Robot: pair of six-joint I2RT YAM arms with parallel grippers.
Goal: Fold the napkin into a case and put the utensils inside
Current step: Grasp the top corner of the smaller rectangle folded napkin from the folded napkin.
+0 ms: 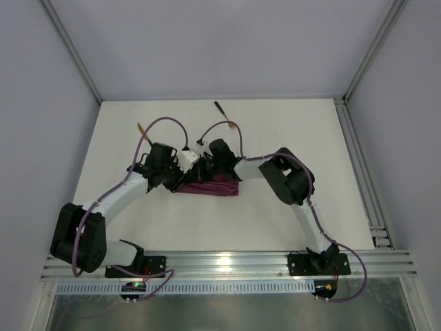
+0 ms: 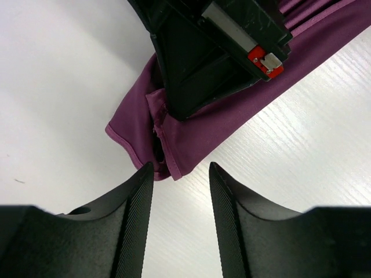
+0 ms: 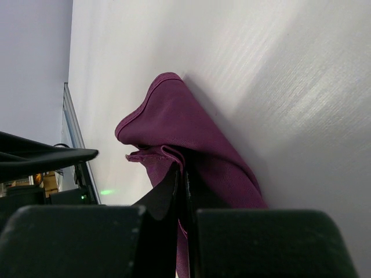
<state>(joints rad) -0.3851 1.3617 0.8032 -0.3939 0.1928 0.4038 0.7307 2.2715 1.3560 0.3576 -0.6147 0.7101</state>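
Firstly, at the left of the table [image 1: 289,138], the first utensil [image 1: 140,128] is lying beside the left arm's cable, and only its gold end is being seen clearly. Next, the left gripper [image 2: 181,174] is being held with its jaws moderately apart and with nothing between them. An end corner of the napkin [image 2: 139,124] is lying just beside its fingertips. The napkin is resting as a narrow folded magenta strip in the middle of the table, between both arms. Further right, the right gripper [image 3: 184,188] is being pressed closed on a folded edge of the napkin, with a thin layer of cloth pinched between its fingers. Behind it, the second utensil [image 1: 222,111] is lying apart from the cloth, with its black handle toward the far side.
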